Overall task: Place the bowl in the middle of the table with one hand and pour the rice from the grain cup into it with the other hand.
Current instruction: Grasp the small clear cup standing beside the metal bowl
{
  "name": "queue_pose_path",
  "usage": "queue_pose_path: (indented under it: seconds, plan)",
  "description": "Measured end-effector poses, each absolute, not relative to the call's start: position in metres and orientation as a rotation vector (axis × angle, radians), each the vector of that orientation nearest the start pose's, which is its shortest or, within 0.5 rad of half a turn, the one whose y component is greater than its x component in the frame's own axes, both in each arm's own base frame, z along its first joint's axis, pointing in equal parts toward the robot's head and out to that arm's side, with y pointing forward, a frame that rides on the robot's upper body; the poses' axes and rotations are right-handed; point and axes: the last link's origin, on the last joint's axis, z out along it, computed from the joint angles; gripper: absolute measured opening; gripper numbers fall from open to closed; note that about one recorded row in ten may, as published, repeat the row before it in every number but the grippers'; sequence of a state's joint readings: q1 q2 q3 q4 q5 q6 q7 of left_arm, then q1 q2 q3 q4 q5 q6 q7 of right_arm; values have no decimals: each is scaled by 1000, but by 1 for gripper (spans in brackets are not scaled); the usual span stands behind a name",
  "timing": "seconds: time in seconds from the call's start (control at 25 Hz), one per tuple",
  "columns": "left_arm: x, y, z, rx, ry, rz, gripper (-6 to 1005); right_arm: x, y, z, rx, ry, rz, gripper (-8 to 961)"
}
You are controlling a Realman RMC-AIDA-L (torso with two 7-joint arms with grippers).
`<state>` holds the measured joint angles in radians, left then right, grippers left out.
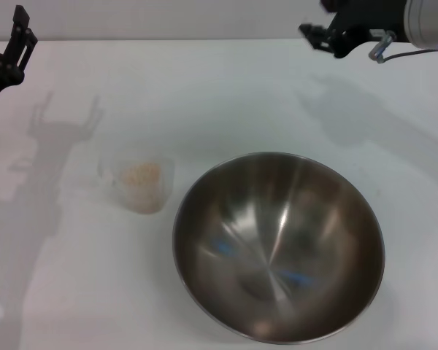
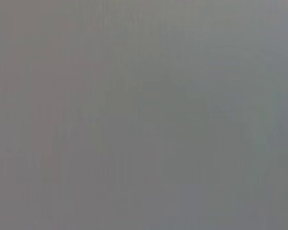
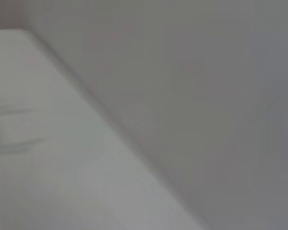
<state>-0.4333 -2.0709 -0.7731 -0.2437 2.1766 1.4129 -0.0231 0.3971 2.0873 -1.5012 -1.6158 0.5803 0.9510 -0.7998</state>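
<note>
Nearest in the head view, the bowl (image 1: 279,248) stands upright on the white worktop (image 1: 204,87), right of centre and close to the near edge; its shiny brushed interior holds only reflections, and its near rim almost reaches the edge of the view. Just left of the bowl and slightly farther away, apart from it by a narrow strip of worktop, the grain cup (image 1: 137,182) stands upright, a translucent frosted vessel with a small handle on its left side. The rice (image 1: 139,175) lies inside the cup as a pale beige heap seen through the open top. Grey shadows of both arms fall across the worktop, one to the left of the cup and one beyond the bowl to the right. At the far left edge, the left gripper (image 1: 17,40) hangs above the worktop, well apart from the cup; its jaws are spread wide. At the far right, the right gripper (image 1: 317,34) is held above the far edge of the worktop, well apart from the bowl, with nothing between its jaws; they are partly open. The left wrist view is a uniform grey field. The right wrist view shows only a pale worktop (image 3: 48,158) surface meeting a grey background along a diagonal edge.
</note>
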Motion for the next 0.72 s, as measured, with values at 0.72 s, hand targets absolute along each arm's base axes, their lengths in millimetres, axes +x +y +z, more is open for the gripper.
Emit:
queue_pose_path:
  seconds: [0.72]
  plan:
    - [-293,325,6,-1479,-296,-858,862,212,346,21,-1441,58,682,458]
